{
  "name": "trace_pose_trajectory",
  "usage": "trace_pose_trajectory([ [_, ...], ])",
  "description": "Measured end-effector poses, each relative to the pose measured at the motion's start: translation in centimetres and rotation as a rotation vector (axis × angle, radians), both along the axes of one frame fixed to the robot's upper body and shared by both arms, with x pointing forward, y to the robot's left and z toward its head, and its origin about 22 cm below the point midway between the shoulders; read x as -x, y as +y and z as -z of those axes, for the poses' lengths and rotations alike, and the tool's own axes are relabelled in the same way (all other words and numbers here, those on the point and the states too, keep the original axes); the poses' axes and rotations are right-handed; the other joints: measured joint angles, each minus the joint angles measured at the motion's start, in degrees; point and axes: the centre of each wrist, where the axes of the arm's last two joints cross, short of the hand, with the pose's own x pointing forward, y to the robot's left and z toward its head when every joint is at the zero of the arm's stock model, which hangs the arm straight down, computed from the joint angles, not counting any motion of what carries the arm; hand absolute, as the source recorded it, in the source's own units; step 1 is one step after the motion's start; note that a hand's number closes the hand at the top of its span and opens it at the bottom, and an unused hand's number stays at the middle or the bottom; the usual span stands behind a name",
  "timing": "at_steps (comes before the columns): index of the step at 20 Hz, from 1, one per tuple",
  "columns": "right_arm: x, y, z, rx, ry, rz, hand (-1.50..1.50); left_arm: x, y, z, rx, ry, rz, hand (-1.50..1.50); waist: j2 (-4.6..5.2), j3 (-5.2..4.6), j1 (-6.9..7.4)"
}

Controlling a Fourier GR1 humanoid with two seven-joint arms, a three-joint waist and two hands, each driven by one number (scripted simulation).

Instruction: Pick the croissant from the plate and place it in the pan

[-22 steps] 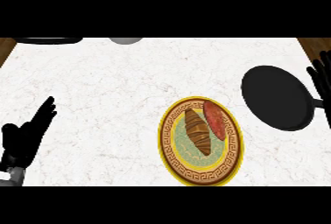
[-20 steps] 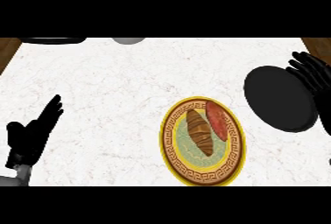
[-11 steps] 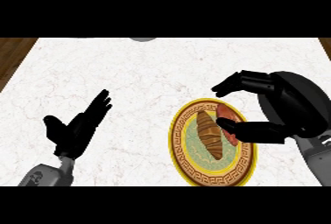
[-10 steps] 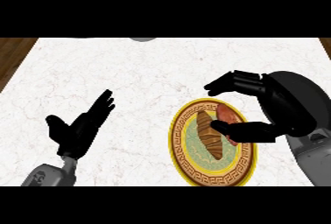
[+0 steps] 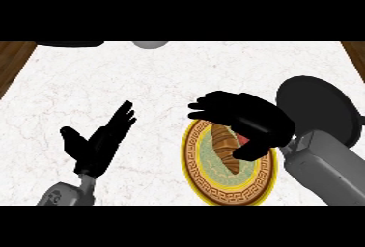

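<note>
The right hand [image 5: 246, 120] hangs over the croissant [image 5: 228, 150] on the gold-rimmed plate [image 5: 214, 193] at lower centre, fingers curved but holding nothing — best to close across its middle before lifting toward the dark pan [image 5: 321, 108] at right — while the left hand [image 5: 100, 142] rests open at lower left.

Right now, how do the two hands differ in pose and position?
The right hand is over the plate, fingers curved above the croissant with the thumb beside it, not yet closed on it. The left hand is flat over bare counter, fingers straight, away from the plate. Both are black and hold nothing.
</note>
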Motion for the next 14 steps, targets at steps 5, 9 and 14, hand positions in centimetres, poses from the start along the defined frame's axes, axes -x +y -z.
trace_pose_trajectory([
  [5,0.8,2.7,0.0,0.409,-0.105,0.067,-1.50,0.2,0.1,0.1,0.004,0.014,-0.008,0.00,-0.57,-0.09,-0.63],
  [9,3.1,5.9,0.7,0.654,-0.146,0.111,-1.50,0.2,0.5,0.1,0.002,0.020,-0.026,0.00,-0.74,-0.05,-1.51],
  [14,6.2,9.9,2.9,0.913,-0.160,0.159,-1.50,0.2,1.0,-0.2,0.005,0.021,-0.027,0.00,-0.51,0.05,-1.90],
])
